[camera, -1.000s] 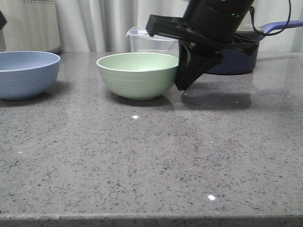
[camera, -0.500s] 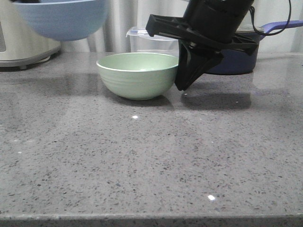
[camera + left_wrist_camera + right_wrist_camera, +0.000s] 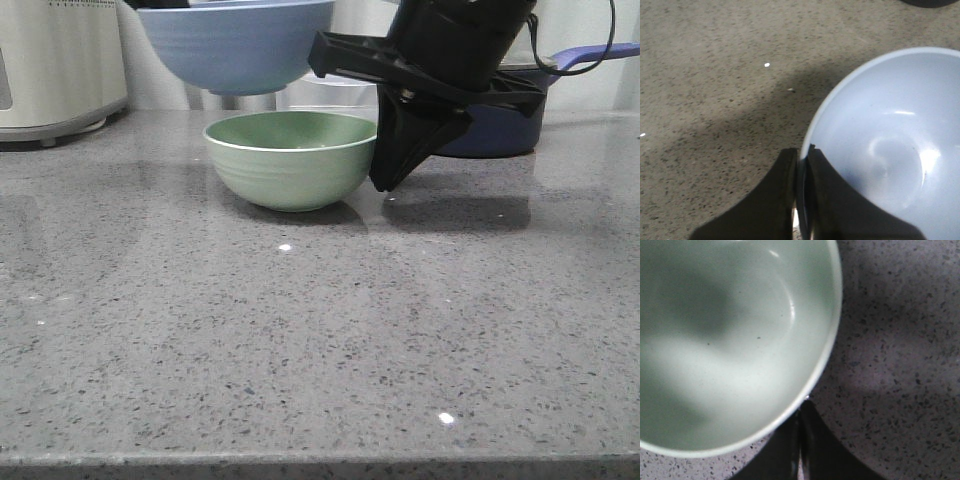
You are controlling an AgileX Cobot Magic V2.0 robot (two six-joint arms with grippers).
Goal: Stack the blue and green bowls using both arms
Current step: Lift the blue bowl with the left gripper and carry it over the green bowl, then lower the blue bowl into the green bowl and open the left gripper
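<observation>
Blue bowl point(image 3: 236, 45) has been lifted off the table point(image 3: 320, 340) at the far left and carried rightward within the last second; it is now held in the air above the green bowl point(image 3: 292, 158), offset slightly to its left, no contact seen between the two. Judged from this, transport is nearly done: remaining are centering over the green bowl and lowering into it. Left pincer point(image 3: 801, 167): fingers nearly together, pinched on the blue bowl's rim, one finger outside the wall, one inside. Right pincer point(image 3: 800, 412): pressed together with no gap visible, tips set against the green bowl's outer wall just under the rim, nothing gripped; it appears to be used as a brace on the bowl's right side. Green bowl is seated on the table, upright, unchanged in position.
</observation>
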